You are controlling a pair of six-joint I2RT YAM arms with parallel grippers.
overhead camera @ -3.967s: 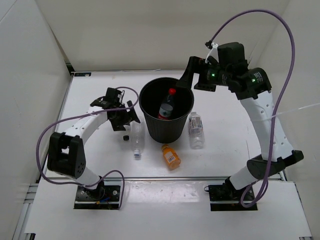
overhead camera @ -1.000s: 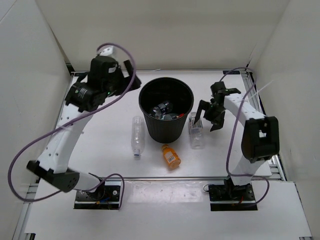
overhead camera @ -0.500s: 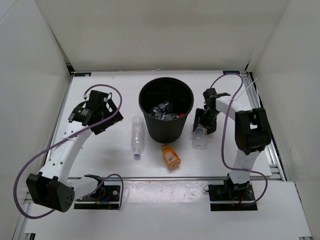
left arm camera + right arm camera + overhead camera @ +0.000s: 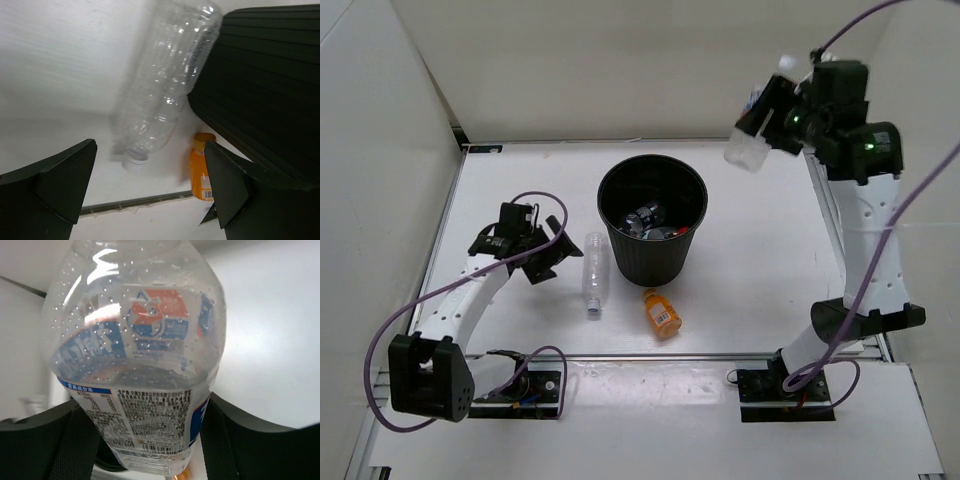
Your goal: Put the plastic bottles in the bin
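The right claw [image 4: 763, 112] pinches a clear plastic bottle with a blue, red and white label [image 4: 748, 145] across its body, one finger [image 4: 50, 440] on each side, and holds it tilted high above the surface [image 4: 770, 260], at about 1 o'clock from the round black plastic bin [image 4: 655, 262]. The left claw [image 4: 544, 257] is spread wide and holds nothing; it sits low at 9 o'clock from the bin.

Inside the bin lie a clear bottle with a dark cap [image 4: 645, 215] and, beside it, something with red on it [image 4: 670, 233], too small to make out.

On the surface, a second bare clear plastic bottle [image 4: 593, 275] lies on its side at 8 o'clock, just beside the bin wall, between the left claw's fingers in the wrist view. A short orange bottle with an orange cap [image 4: 662, 311] lies at 6 o'clock, near the bin.

The right arm stands tall, forearm reaching up and inward. The left arm is bent low, its wrist turned towards the bin.
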